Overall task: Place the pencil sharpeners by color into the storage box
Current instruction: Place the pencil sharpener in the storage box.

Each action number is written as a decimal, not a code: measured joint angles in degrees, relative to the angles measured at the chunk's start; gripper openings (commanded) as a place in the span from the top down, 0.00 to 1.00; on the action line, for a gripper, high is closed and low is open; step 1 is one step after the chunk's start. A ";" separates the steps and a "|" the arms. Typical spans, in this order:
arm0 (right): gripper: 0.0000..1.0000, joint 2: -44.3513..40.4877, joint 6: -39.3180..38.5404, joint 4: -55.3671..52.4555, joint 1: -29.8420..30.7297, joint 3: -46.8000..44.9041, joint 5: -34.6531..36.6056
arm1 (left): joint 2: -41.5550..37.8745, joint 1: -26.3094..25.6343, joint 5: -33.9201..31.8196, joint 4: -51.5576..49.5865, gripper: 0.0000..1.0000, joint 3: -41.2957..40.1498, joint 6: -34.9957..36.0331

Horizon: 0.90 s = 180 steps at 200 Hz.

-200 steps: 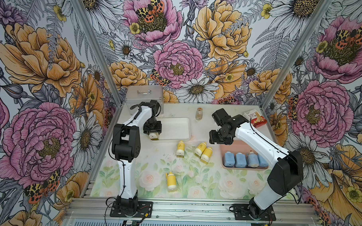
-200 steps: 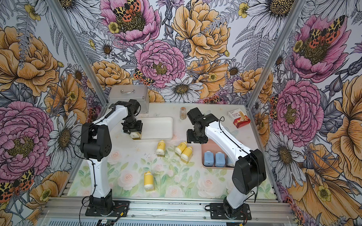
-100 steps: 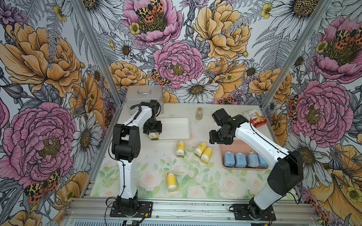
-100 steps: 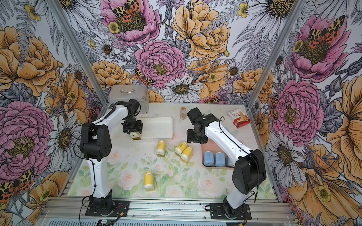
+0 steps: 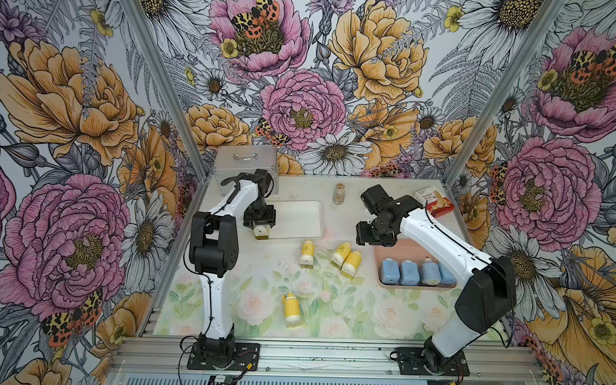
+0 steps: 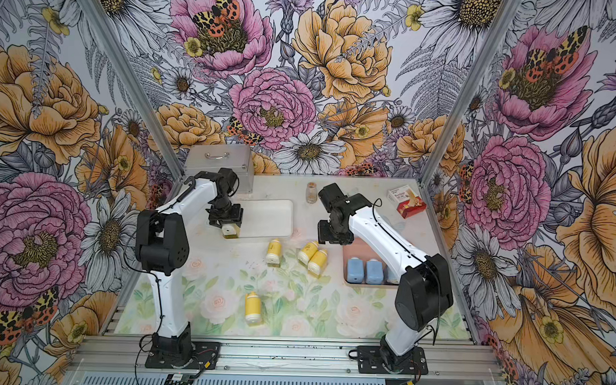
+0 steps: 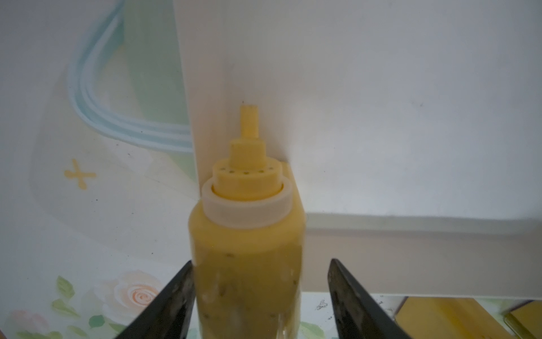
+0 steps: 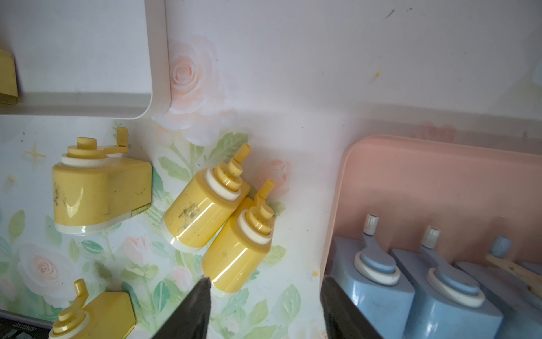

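Left side first: the left arm (image 5: 243,194) is over the lower-left corner of the white tray (image 5: 298,214), left of centre in both top views. The left jaws are spread around a yellow sharpener (image 7: 246,234). On the wrist camera one finger (image 7: 173,308) sits right against its side and the other finger (image 7: 349,305) stands clear, with a gap showing. From above I see that sharpener (image 5: 262,231) at the tray's corner, pale end toward the front. I cannot tell whether it rests on the tray floor.

Over to the right arm (image 5: 432,236), right of centre, hanging above the upper-left corner of the pink tray (image 5: 385,250). The right jaws are spread and empty, with only bench (image 5: 246,293) showing between them on that wrist camera.

Four blue sharpeners (image 5: 389,271) lie side by side along the pink tray's lower edge. Four more yellow ones are out on the bench. One (image 5: 307,251) is just below the white tray, a touching pair (image 5: 351,263) lies between the two trays, and one (image 5: 291,307) lies alone, lower in the middle.
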 measured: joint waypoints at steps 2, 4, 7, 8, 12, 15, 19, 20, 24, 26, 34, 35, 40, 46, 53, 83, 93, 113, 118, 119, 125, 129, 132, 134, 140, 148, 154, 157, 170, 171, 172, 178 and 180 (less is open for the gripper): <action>0.38 0.00 0.00 0.00 0.00 0.00 0.00 | -0.02 0.00 0.00 0.00 0.29 0.00 0.00; 0.38 0.00 0.00 0.00 0.00 0.00 0.00 | -0.02 0.00 0.00 -0.02 0.29 0.00 0.00; 0.38 0.00 0.00 0.00 0.00 0.00 0.00 | -0.04 0.00 0.00 0.00 0.29 0.00 0.00; 0.38 0.00 0.00 0.00 0.00 0.00 0.02 | -0.04 0.00 0.00 -0.02 0.29 0.00 0.00; 0.38 0.00 0.00 0.00 0.00 0.00 0.00 | -0.11 -0.02 0.00 0.00 0.29 0.00 0.00; 0.38 0.00 0.00 0.00 0.00 0.00 0.00 | -0.13 0.00 -0.02 0.00 0.29 0.00 0.00; 0.38 0.00 0.00 0.00 0.00 0.00 0.00 | -0.17 -0.02 -0.02 0.00 0.29 0.00 -0.02; 0.38 0.00 0.00 0.00 0.00 0.00 0.00 | -0.17 -0.02 0.00 -0.02 0.29 0.00 0.00; 0.38 0.00 0.00 0.00 0.00 0.00 0.00 | -0.22 -0.02 -0.02 0.00 0.29 0.00 -0.02; 0.38 0.00 0.00 0.00 0.00 0.00 0.00 | -0.24 0.00 -0.02 0.00 0.29 0.00 0.00; 0.38 0.00 0.00 0.00 0.00 0.00 0.00 | -0.31 0.00 -0.04 0.00 0.29 0.00 0.00; 0.38 0.00 0.00 0.00 0.00 0.00 0.00 | -0.31 0.00 -0.04 0.00 0.29 0.00 0.00; 0.38 0.00 0.00 0.00 0.00 0.00 0.00 | -0.35 0.00 -0.15 -0.02 0.29 0.00 0.00; 0.38 0.00 0.00 0.00 0.00 0.00 0.00 | -0.37 -0.02 -0.24 0.00 0.29 0.00 0.00; 0.38 0.00 0.00 0.02 0.00 0.00 0.00 | -0.48 -0.02 -0.39 -0.02 0.29 0.00 -0.02; 0.38 0.00 0.00 0.04 0.00 0.00 0.00 | -1.81 -0.02 -0.92 0.00 0.29 0.00 -0.87; 0.38 0.00 0.00 0.04 0.00 0.00 0.00 | -2.60 -0.13 -1.25 -0.02 0.28 0.00 -1.33; 0.38 0.00 0.00 0.26 0.00 0.00 0.00 | -4.70 -0.46 -1.70 -0.04 0.27 0.20 -2.16; 0.38 0.00 0.00 0.33 0.00 0.00 0.00 | -5.33 -0.63 -1.77 -0.11 0.26 0.28 -2.58; 0.38 0.00 0.00 0.35 0.00 0.00 0.00 | -5.42 -0.66 -1.79 -0.09 0.27 0.31 -2.60; 0.38 0.00 0.00 0.42 0.00 0.00 0.00 | -6.25 -0.94 -1.92 -0.20 0.26 0.44 -2.93; 0.38 0.00 0.00 0.42 0.00 0.00 0.02 | -6.91 -1.18 -2.01 -0.22 0.26 0.48 -3.06; 0.38 0.00 0.00 0.39 0.02 0.00 0.00 | -7.37 -1.36 -2.12 -0.22 0.26 0.48 -3.21; 0.38 0.00 0.00 0.39 0.00 0.00 0.02 | -7.72 -1.51 -2.12 -0.22 0.25 0.48 -3.28; 0.38 0.00 0.00 0.42 0.02 0.00 0.02 | -8.92 -2.05 -2.19 -0.28 0.25 0.48 -3.72; 0.38 0.00 0.00 0.42 0.00 0.00 0.02 | -10.47 -2.91 -2.23 -0.44 0.24 0.48 -4.35; 0.38 0.00 0.00 0.42 0.00 0.00 0.02 | -11.67 -3.69 -2.29 -0.55 0.24 0.48 -4.72; 0.38 0.00 0.00 0.42 0.02 0.00 0.02 | -12.52 -4.24 -2.29 -0.59 0.24 0.48 -4.98; 0.38 0.00 0.00 0.39 0.00 0.00 0.02 | -15.23 -6.40 -2.27 -0.66 0.23 0.33 -6.05; 0.38 0.00 0.00 0.42 0.00 0.00 0.02 | -15.37 -6.54 -2.27 -0.63 0.23 0.31 -6.10; 0.38 0.00 0.00 0.42 0.00 0.00 0.02 | -15.63 -6.78 -2.27 -0.59 0.23 0.24 -6.12; 0.38 0.00 -0.02 0.42 0.00 0.00 0.02 | -16.83 -7.85 -2.21 -0.59 0.23 -0.11 -6.60; 0.38 0.00 -0.02 0.42 0.00 0.00 0.02 | -17.27 -8.20 -2.16 -0.59 0.23 -0.28 -6.75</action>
